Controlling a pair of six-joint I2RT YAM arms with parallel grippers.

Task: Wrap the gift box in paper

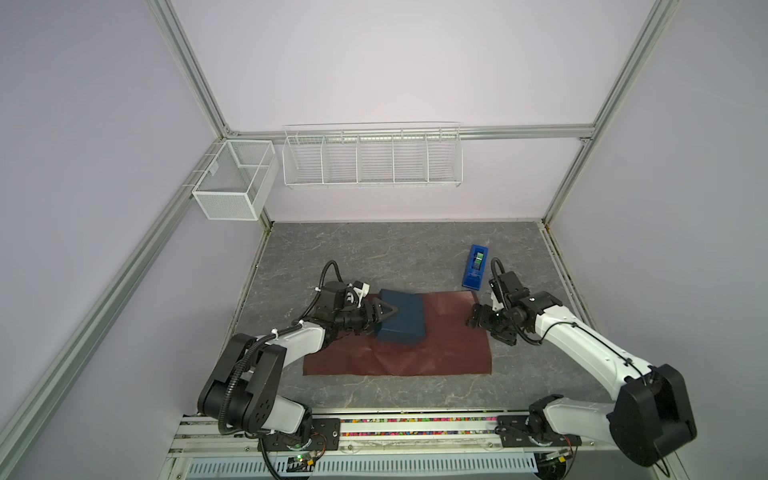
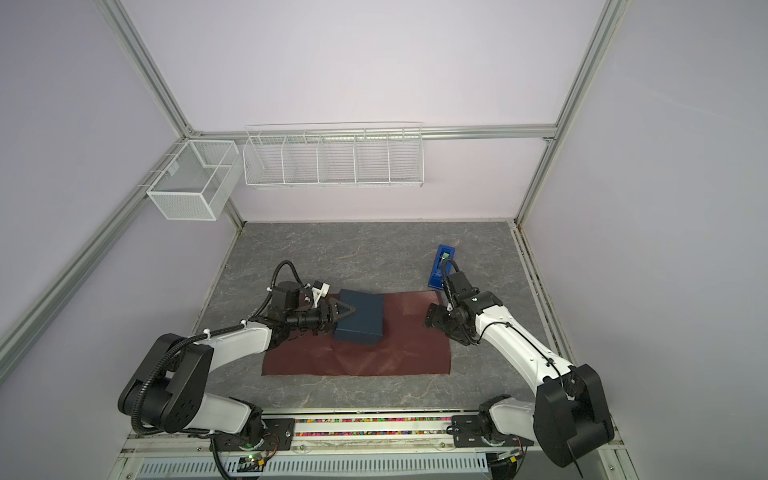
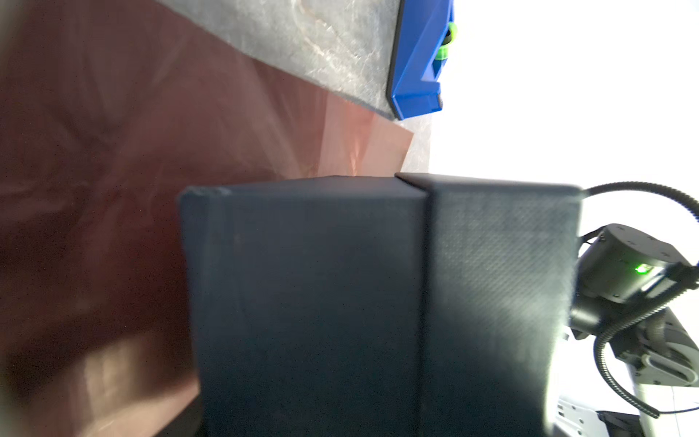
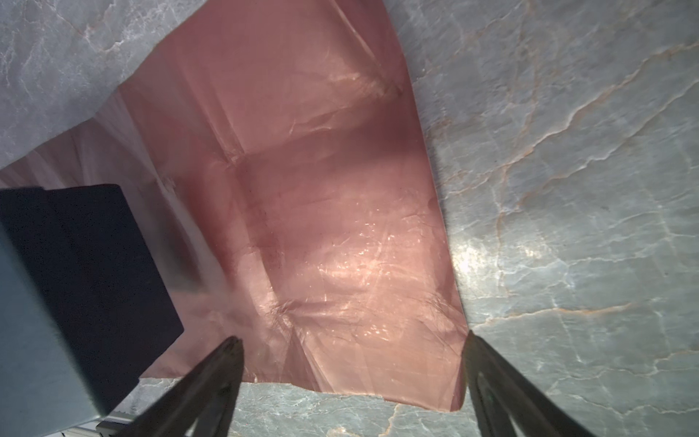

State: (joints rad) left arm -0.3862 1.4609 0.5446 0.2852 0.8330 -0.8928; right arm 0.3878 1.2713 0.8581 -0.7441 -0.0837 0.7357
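Note:
The dark navy gift box [image 1: 405,322] is over the middle of the creased red-maroon paper [image 1: 440,349], which lies flat on the table in both top views. My left gripper [image 1: 386,316] comes in from the left and is shut on the box, with one finger lying across its top. The box [image 3: 340,302] fills the left wrist view and hides the fingers. My right gripper [image 1: 478,318] hangs open over the paper's right edge. Its fingertips [image 4: 232,342] straddle the paper's corner [image 4: 359,359] with nothing between them.
A slim blue tape dispenser [image 1: 475,267] with a green roll lies on the grey marble table [image 1: 374,257], behind the paper's far right corner. A white mesh basket [image 1: 232,183] hangs on the left wall and a wire rack [image 1: 372,158] on the back wall.

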